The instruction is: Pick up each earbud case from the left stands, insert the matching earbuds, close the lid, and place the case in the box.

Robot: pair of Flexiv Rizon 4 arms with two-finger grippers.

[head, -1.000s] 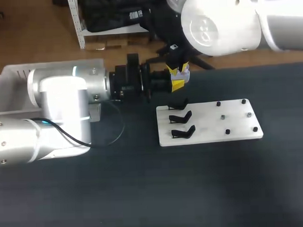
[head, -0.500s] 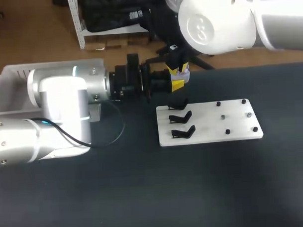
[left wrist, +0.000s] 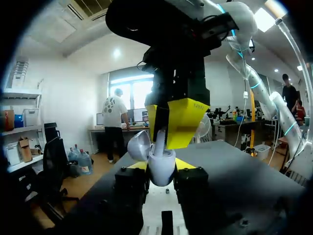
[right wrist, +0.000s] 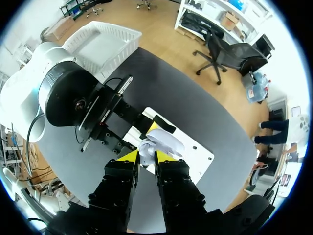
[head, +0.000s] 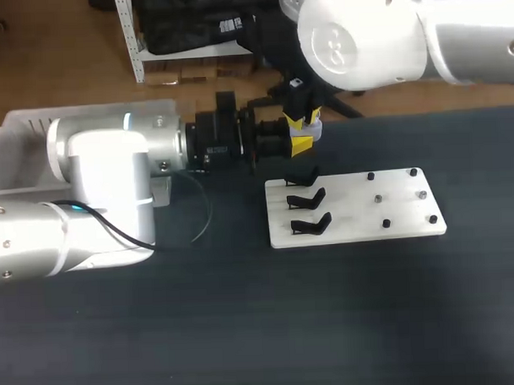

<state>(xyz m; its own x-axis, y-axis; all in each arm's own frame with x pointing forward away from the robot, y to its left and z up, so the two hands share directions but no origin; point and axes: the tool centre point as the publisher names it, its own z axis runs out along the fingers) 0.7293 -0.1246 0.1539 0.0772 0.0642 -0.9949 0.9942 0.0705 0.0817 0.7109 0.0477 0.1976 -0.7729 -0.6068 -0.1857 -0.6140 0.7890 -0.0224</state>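
My left gripper (left wrist: 163, 167) is shut on a pale lavender earbud case (left wrist: 161, 175), held off the table behind the white board with its lid (left wrist: 139, 146) hinged open. From above, my right gripper (left wrist: 172, 133) is shut on a white earbud (left wrist: 160, 140), whose lower end sits in the case's mouth. In the right wrist view the earbud (right wrist: 145, 148) shows between my right gripper's (right wrist: 145, 157) yellow tips, with the open case (right wrist: 168, 142) just ahead. In the head view both grippers meet at the case (head: 312, 120), behind the board.
A white board (head: 359, 207) lies mid-table with three bare black stands (head: 306, 201) along its left side and several small black pegs (head: 385, 223) on its right half. A white basket (head: 19, 137) stands at the far left, behind my left arm.
My right arm's upper body has edged slightly left. Both grippers stay where they were, with the same holds.
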